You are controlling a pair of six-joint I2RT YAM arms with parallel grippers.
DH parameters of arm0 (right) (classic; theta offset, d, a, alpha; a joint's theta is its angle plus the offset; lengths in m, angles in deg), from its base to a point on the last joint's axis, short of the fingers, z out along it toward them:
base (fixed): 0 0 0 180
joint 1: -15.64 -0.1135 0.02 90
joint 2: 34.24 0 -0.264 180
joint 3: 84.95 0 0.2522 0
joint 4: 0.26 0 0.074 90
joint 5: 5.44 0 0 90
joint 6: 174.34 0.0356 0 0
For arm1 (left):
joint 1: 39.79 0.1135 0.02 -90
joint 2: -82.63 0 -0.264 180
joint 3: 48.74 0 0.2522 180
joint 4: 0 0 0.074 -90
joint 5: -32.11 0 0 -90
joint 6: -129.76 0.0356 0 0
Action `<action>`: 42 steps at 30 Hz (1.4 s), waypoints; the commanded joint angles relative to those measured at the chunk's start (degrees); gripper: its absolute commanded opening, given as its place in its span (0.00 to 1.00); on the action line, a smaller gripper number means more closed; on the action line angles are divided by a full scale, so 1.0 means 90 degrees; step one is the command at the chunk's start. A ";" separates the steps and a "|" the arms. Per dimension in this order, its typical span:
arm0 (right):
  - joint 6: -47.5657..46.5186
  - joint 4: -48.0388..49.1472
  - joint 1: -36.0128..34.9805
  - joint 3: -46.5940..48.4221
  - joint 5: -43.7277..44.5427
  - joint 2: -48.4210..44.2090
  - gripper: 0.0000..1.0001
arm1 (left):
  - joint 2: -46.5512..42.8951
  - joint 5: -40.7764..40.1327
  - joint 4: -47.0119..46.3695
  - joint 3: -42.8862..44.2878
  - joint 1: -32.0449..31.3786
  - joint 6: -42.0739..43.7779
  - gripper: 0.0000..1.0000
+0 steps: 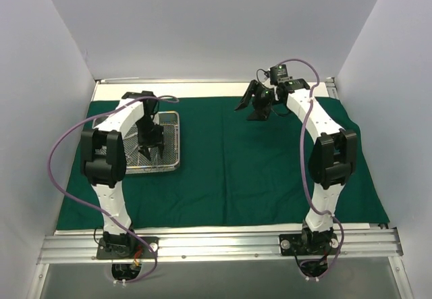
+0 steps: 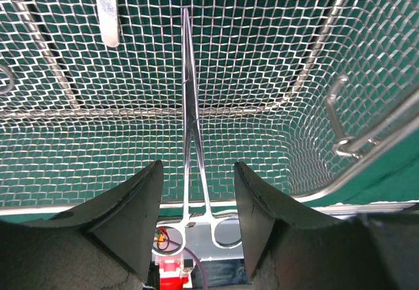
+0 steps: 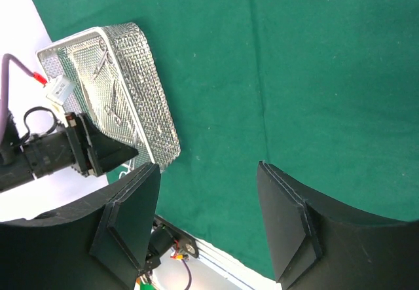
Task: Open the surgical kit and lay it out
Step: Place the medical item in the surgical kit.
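The dark green cloth (image 1: 236, 171) lies spread flat over the table. The silver wire-mesh tray (image 1: 170, 120) stands on its left part. My left gripper (image 1: 147, 153) reaches down into the tray. In the left wrist view it (image 2: 198, 165) is open, its fingers on either side of a ring-handled clamp (image 2: 190, 93). The clamp's rings (image 2: 226, 234) show over the tray's near rim, and I cannot tell whether the fingers touch them. My right gripper (image 1: 250, 106) hangs open and holding nothing above the cloth's back right, and it (image 3: 208, 172) looks down at the cloth (image 3: 314, 74) and the tray (image 3: 154, 116).
A white strip (image 2: 106, 8) and part of another ring (image 2: 5, 80) lie in the tray, whose drop handle (image 2: 340, 120) hangs at its right end. White walls stand close on the left, right and back. A metal rail (image 1: 223, 241) runs along the near edge.
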 commanded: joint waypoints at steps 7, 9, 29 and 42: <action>0.0039 0.0128 0.0081 -0.0175 -0.0204 -0.0612 0.61 | 0.0413 -0.0113 -0.0198 0.0175 -0.0051 0.0008 0.46; 0.0020 0.0118 0.0120 -0.0166 -0.0194 -0.0632 0.61 | 0.0442 -0.0084 -0.0199 0.0243 -0.0051 0.0047 0.39; -0.0363 0.1708 -0.0659 0.0010 -0.1628 -0.0554 0.66 | -0.1520 0.1585 -0.1552 0.1503 -0.0070 -0.1328 0.02; 0.1797 0.6455 -0.1765 -0.0770 -0.2207 -0.0542 0.58 | -0.1736 0.4056 -0.5863 0.0702 -0.0402 -0.4865 0.02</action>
